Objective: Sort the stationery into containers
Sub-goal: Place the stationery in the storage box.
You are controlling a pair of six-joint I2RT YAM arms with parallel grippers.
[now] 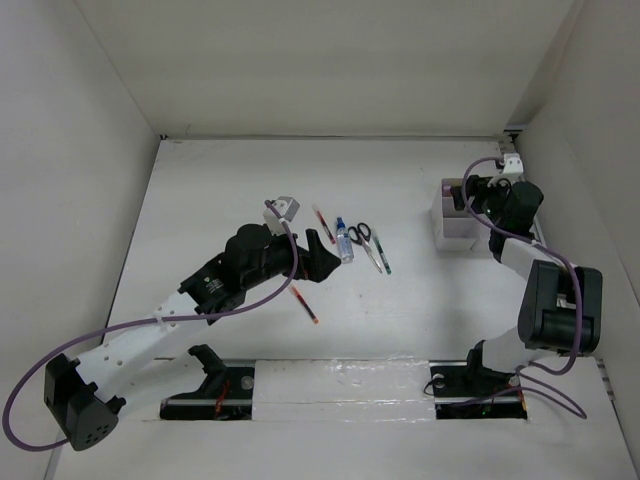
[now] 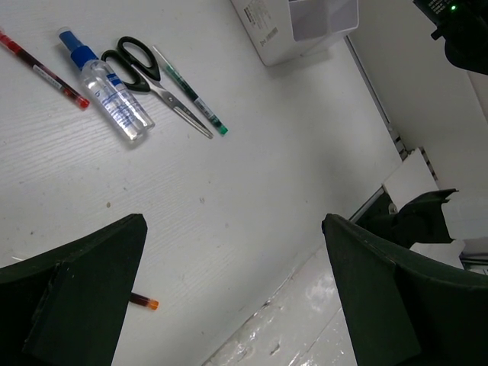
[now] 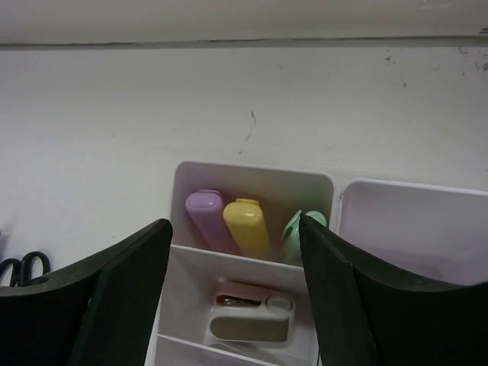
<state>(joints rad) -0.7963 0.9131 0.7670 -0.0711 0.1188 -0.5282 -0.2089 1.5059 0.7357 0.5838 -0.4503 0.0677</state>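
The white organizer stands at the right of the table. My right gripper hovers over it, open and empty. In the right wrist view one far compartment of the organizer holds a pink stick, a yellow stick and a green stick. My left gripper is open and empty above mid table. Ahead of it lie a red pen, a blue-capped bottle, black-handled scissors and a dark green pen. Another red pen lies below the left gripper.
A small white and peach stapler-like item sits in a nearer compartment. The compartment to the right looks empty. The enclosure's white walls stand close behind and to the right of the organizer. A shiny taped strip runs along the near edge.
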